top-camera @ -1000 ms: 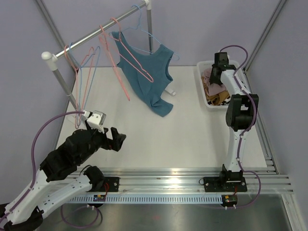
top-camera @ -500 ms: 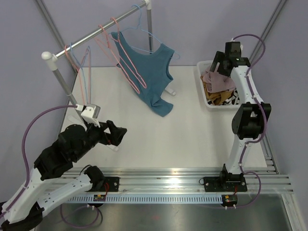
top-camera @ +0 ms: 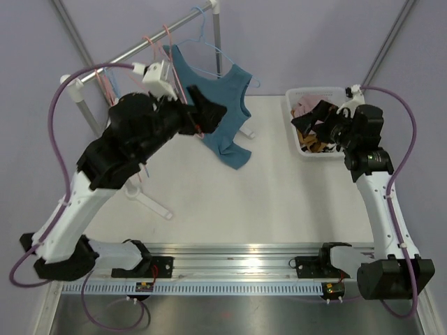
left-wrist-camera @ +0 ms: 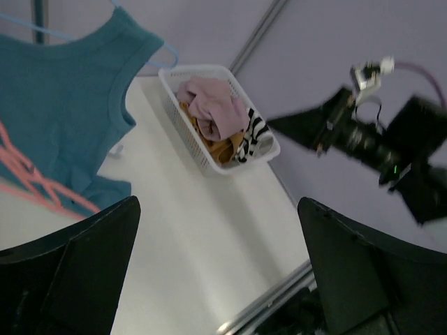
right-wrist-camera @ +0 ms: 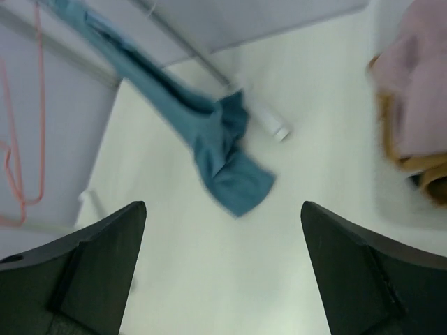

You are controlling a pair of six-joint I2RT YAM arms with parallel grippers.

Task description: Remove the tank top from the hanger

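Observation:
A teal tank top [top-camera: 228,91] hangs on a light-blue hanger [top-camera: 207,46] from the rack's rail, and its lower end rests on the white table. My left gripper [top-camera: 211,115] is raised against the top's left edge, open, with nothing between its fingers. In the left wrist view the tank top [left-wrist-camera: 63,112] lies up and to the left of the open gripper [left-wrist-camera: 220,269]. My right gripper [top-camera: 314,118] hovers open at the basket's near-left side. In the right wrist view the gripper [right-wrist-camera: 223,272] faces the top's crumpled lower end [right-wrist-camera: 234,171].
A white basket [top-camera: 292,122] of jumbled clothes stands at the back right, and the left wrist view shows the basket [left-wrist-camera: 202,150] too. Pink hangers [top-camera: 155,49] hang on the rail [top-camera: 119,56]. The rack's foot [top-camera: 150,204] crosses the table's left side.
My left arm has swung up from low over the near-left table to the tank top. My right arm has pulled back out of the basket and turned toward the top.

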